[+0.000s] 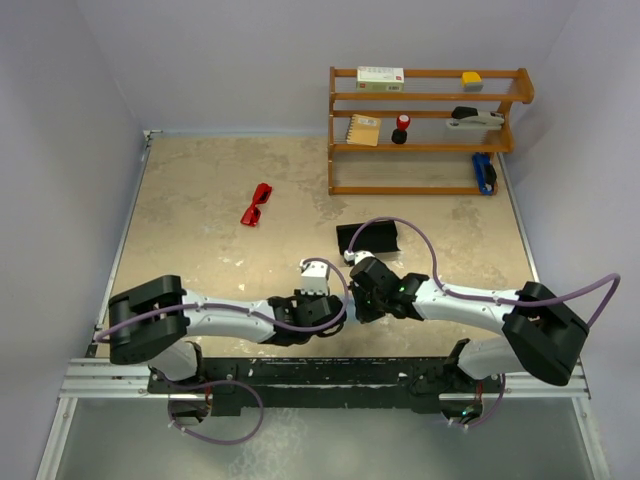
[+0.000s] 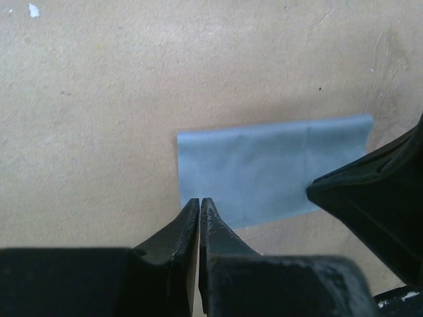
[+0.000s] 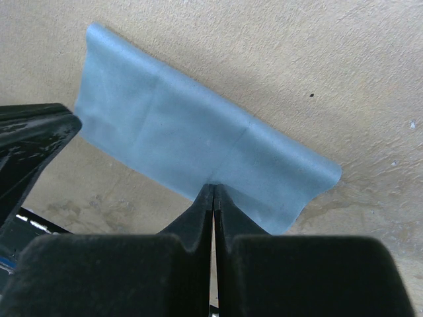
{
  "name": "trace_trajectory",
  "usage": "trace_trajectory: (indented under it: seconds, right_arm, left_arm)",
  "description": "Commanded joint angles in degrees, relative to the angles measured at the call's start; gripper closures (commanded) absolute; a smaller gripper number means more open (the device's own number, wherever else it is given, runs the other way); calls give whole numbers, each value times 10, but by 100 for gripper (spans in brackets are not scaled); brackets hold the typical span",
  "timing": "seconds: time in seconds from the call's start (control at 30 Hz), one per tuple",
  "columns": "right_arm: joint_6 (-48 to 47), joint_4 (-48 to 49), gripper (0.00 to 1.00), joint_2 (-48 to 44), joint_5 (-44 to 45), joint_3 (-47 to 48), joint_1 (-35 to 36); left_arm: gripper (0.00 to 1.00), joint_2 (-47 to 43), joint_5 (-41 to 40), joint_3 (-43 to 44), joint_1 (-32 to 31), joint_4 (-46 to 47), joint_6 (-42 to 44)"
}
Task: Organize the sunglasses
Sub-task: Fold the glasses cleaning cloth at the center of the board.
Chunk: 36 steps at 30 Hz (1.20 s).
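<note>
**A:** So where is the small pair of bright red sunglasses point(image 1: 257, 204)?

**B:** Lying out on the mottled beige tabletop point(image 1: 200, 250), left of the wooden shelf rack point(image 1: 430, 147). It is well apart from both arms and not inside anything.

**A:** And the black oblong case point(image 1: 368, 238)?

**B:** Flat on the table below the rack, just beyond the right arm's wrist, with a purple cable arching over it. I cannot tell from above whether it is open or closed.

**A:** What does the rack hold?

**B:** The top tier has a white box with a red label point(image 1: 380, 79) and a small yellow item point(image 1: 471, 79). The middle has a tan spiral notebook point(image 1: 364, 130), a red-and-black knob-shaped thing point(image 1: 401, 128) and a white-and-black tool point(image 1: 475, 118). A blue object point(image 1: 485, 172) sits low at the right end.

**A:** And the grippers?

**B:** The left gripper point(image 2: 199, 201) is clenched, jaws pressed together, its tips over the near left corner of the light blue oblong cloth point(image 2: 264, 172). The right gripper point(image 3: 213, 188) is clenched too, tips meeting the cloth's near edge. I cannot tell whether either one actually pinches the fabric.
</note>
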Motion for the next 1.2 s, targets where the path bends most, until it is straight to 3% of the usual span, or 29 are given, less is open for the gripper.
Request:
trace_trajectory:
  seconds: [0.0, 0.43, 1.17]
  right_arm:
    - [2, -10, 100, 16, 18, -11, 2]
    - [5, -9, 100, 26, 19, -7, 2]
    - [14, -9, 100, 33, 6, -7, 2]
  left_arm:
    - [99, 19, 1, 29, 15, 46, 36]
    - [100, 32, 75, -3, 24, 68, 4]
    - [100, -5, 111, -37, -9, -21, -57]
